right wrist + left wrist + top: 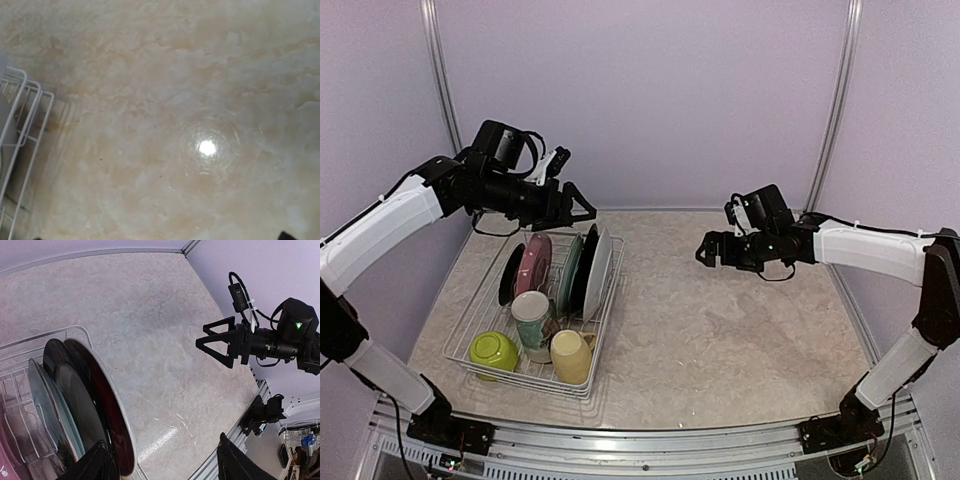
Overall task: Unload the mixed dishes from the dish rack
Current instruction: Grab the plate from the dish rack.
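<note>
Our left pincer (582, 208) is partly open, and the plates (596, 270) in the dish rack (460, 325) stand just below it. Our right pincer (708, 252) is open too, with the rack far off to its side.

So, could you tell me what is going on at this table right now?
Two robot arms are set to unload the dish rack, and nothing is out yet. The left gripper is open above the upright plates at the rack's far end, touching none that I can see. The right gripper is open and empty over the bare table. The lime-green bowl, pale yellow mug and white floral mug sit at the rack's near end.
</note>
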{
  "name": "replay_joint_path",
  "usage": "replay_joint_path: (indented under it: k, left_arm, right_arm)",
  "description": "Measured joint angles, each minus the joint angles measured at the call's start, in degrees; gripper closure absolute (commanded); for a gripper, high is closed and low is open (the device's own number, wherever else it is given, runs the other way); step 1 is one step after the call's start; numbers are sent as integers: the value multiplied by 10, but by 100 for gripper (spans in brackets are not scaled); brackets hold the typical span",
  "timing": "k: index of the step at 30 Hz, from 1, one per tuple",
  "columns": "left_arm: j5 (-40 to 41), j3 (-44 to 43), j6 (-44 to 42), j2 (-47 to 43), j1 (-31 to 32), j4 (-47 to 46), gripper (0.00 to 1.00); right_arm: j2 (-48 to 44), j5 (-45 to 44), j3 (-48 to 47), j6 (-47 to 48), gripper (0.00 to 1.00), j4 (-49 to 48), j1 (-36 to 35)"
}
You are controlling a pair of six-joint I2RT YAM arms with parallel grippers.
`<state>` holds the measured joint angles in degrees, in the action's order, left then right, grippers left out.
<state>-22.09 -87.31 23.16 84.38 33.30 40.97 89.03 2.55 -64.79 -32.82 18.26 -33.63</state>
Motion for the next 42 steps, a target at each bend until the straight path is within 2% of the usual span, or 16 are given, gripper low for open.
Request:
replay_joint_path:
  k: [5,10,16,23,31,42]
  left_arm:
    - [102,-71,2,60,70,32,22]
    - [219,-119,8,118,134,65,20]
    - [285,-159,28,166,147,103,17]
    - [301,-191,40,188,146,148,32]
    - [303,-212,54,230,147,169,35]
    - [321,-217,66,257,154,188,54]
  right_arm:
    - [-18,-6,22,-7,1,0,0]
    - [-52,-12,44,-13,1,3,0]
    - [-91,-24,60,-15,1,8,0]
    - [-111,-51,79,-19,1,17,-1]
    - [-112,-67,91,-26,1,20,-1]
    - [-125,-82,103,-31,1,21,-1]
